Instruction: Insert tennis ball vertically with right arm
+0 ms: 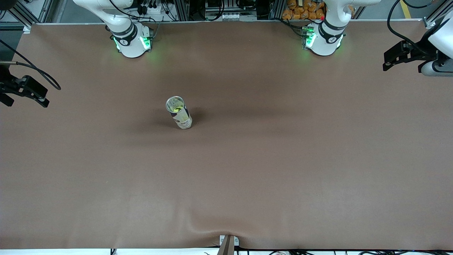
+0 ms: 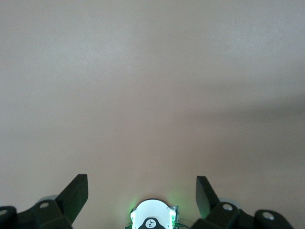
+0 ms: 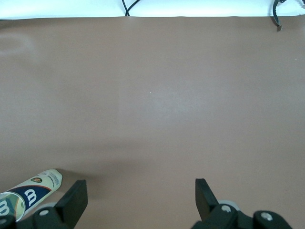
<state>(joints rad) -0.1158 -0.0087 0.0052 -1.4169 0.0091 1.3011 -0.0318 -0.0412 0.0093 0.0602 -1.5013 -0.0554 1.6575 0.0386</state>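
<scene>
Front view: ball tube (image 1: 179, 113) upright on counter (image 1: 283, 159), yellow tennis ball (image 1: 177, 108) inside; right gripper (image 1: 26, 92) well apart at counter's edge, left gripper (image 1: 398, 56) at other end.
Left wrist: gripper (image 2: 142, 191) wide open, empty.
Right wrist: gripper (image 3: 141, 193) wide open, empty; tube (image 3: 29, 194) beside one finger (image 3: 75, 199), label showing a large W.
</scene>
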